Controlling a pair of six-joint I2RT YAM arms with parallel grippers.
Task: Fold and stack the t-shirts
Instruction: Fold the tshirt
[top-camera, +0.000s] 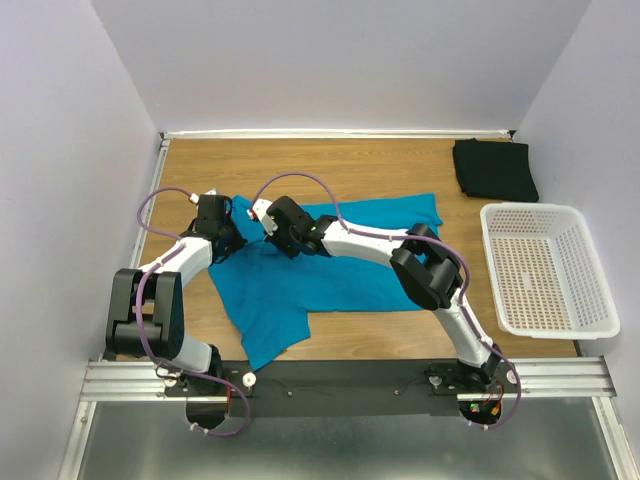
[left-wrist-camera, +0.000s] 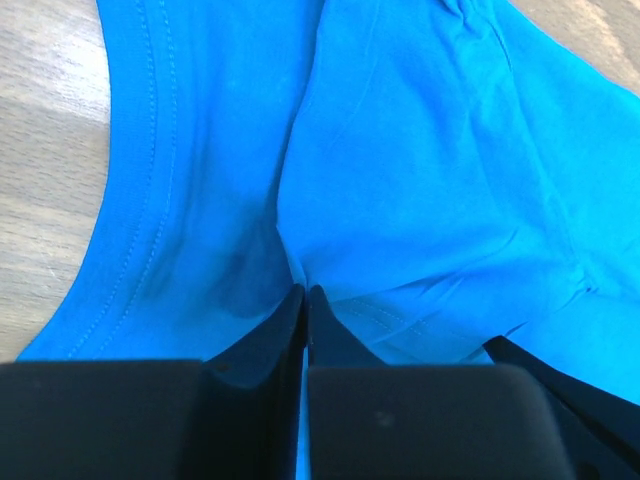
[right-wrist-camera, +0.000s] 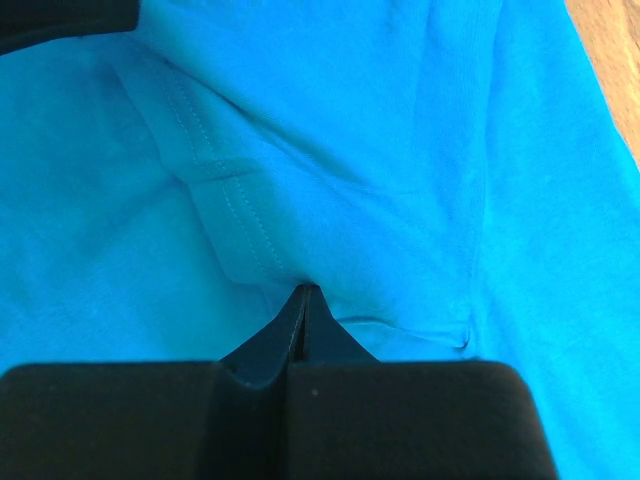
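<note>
Blue t-shirt (top-camera: 330, 275): it was bright teal-blue all over and plain, and the rows of stitching along its hems matched the cloth.
Black t-shirt (top-camera: 494, 168): it was a flat, plain black.
Basket (top-camera: 530, 208): it was white, and its floor and walls were patterned with a regular grid of small holes.
Table (top-camera: 350, 165): it was mid-brown wood with a streaky grain.
My left gripper (left-wrist-camera: 305, 300): its fingers were matt black against the blue.
My right gripper (right-wrist-camera: 305, 300): its fingers were the same matt black.
My arms (top-camera: 365, 240): they had white shells and black joints.
Cables (top-camera: 296, 176): they were purple.
Rail (top-camera: 120, 378): it was silver-grey.
Walls (top-camera: 350, 60): they were a plain, pale lilac-white.
</note>
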